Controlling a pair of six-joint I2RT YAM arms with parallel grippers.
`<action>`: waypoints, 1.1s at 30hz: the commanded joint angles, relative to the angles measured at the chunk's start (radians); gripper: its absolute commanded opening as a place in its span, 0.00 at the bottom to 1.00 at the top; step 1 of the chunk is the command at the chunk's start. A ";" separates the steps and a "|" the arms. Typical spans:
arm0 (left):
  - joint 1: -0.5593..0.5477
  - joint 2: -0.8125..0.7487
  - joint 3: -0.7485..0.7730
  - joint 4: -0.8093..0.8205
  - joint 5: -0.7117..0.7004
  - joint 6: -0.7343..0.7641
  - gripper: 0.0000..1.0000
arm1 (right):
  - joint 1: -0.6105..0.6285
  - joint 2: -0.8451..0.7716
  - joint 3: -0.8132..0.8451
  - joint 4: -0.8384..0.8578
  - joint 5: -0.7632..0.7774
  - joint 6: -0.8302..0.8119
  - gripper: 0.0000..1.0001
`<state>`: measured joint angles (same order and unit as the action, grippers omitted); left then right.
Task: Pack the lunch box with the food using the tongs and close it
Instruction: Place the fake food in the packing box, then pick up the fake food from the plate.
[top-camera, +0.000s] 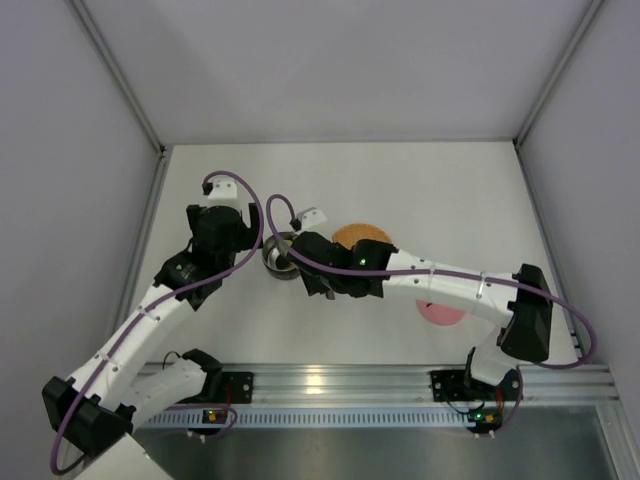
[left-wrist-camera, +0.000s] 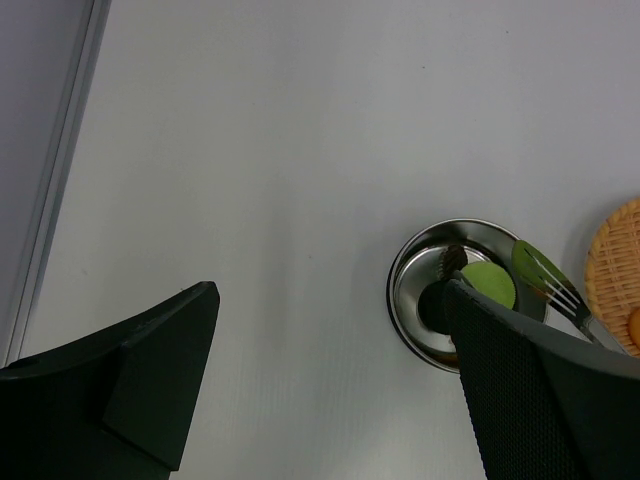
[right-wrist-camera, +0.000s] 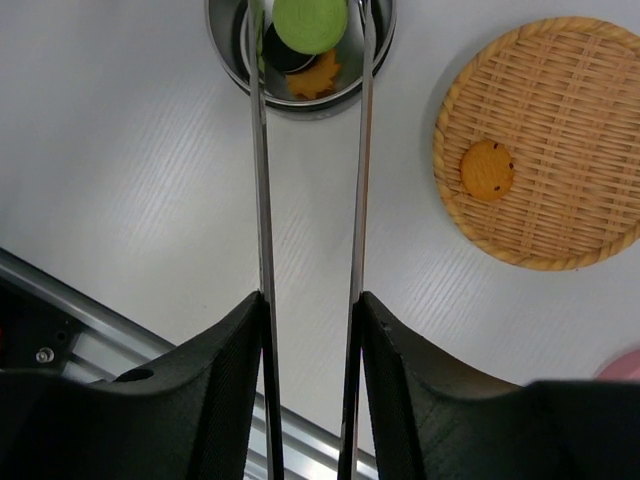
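Observation:
The steel lunch box (right-wrist-camera: 300, 108) stands open at the top of the right wrist view. In it lie a green piece of food (right-wrist-camera: 311, 25), a black piece (right-wrist-camera: 280, 55) and an orange piece (right-wrist-camera: 315, 75). My right gripper (right-wrist-camera: 310, 300) is shut on the tongs (right-wrist-camera: 358, 200). Their two arms reach into the lunch box, one on each side of the green piece, with small gaps to it. One orange piece (right-wrist-camera: 487, 170) lies on the woven disc (right-wrist-camera: 545, 140). My left gripper (left-wrist-camera: 330, 300) hangs open just left of the lunch box (left-wrist-camera: 405, 290). The pink lid (top-camera: 440, 312) lies under the right arm.
The woven orange disc (top-camera: 360, 237) sits to the right of the lunch box (top-camera: 280, 258). White walls enclose the table at the back and sides. An aluminium rail (top-camera: 330, 385) runs along the near edge by the arm bases.

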<state>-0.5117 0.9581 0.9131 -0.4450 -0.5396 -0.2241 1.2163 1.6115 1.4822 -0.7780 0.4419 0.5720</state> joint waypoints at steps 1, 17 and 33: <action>-0.004 -0.007 0.033 0.009 -0.011 0.011 0.99 | 0.020 -0.010 0.061 0.059 0.011 -0.011 0.42; -0.004 -0.009 0.035 0.008 -0.003 0.009 0.99 | 0.014 -0.300 -0.158 -0.055 0.184 0.069 0.48; -0.002 -0.009 0.035 0.008 0.003 0.009 0.99 | -0.001 -0.444 -0.462 -0.031 0.172 0.183 0.44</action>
<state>-0.5117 0.9581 0.9131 -0.4465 -0.5392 -0.2241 1.2160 1.1793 1.0245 -0.8299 0.6037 0.7269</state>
